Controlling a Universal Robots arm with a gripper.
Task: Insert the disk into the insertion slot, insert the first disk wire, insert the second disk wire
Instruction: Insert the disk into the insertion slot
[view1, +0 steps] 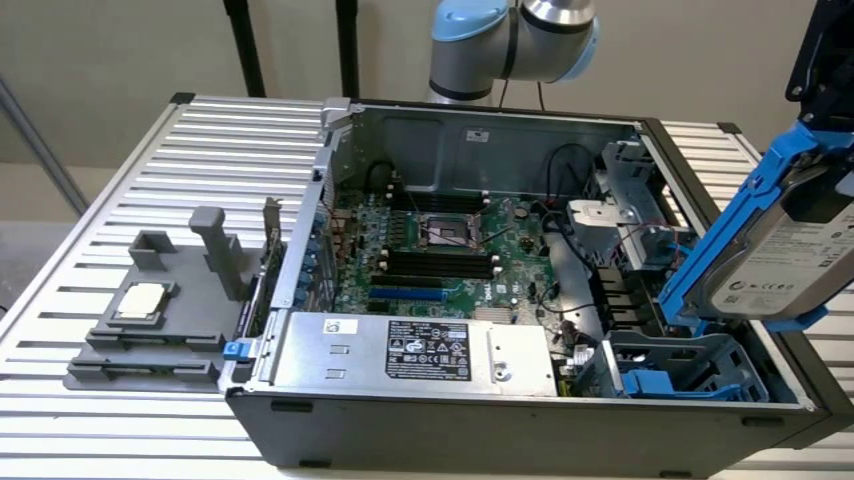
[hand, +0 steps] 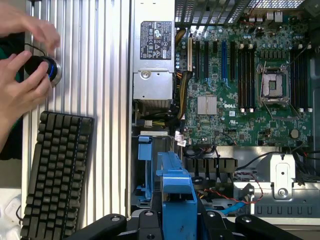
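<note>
Between the claw's (hand: 177, 217) two black fingers sits the one disk (view1: 785, 262), gripped by its bright blue carrier frame; the claw is closed narrow on that frame, and the disk hangs tilted with its white label showing. Just beneath the claw's load stands the one insertion slot (view1: 694, 368), a grey-blue cage with blue clips, in a corner of the one open computer case (view1: 534, 440); the disk is above the cage, not yet seated in it, and whether its lower end touches the cage rim cannot be told. Farther from the claw, inside the case, lie one green motherboard (view1: 441, 250) and one silver power supply box (view1: 414, 350). Well away from the claw, past the case's far wall, one grey fixture (view1: 160, 340) on the slatted surface (view1: 200, 150) carries one processor chip (view1: 140, 300). Outside the case, one black keyboard (hand: 57, 175) lies on the surface; two hands (hand: 20, 90) are at one round blue-ringed knob (hand: 45, 70).
</note>
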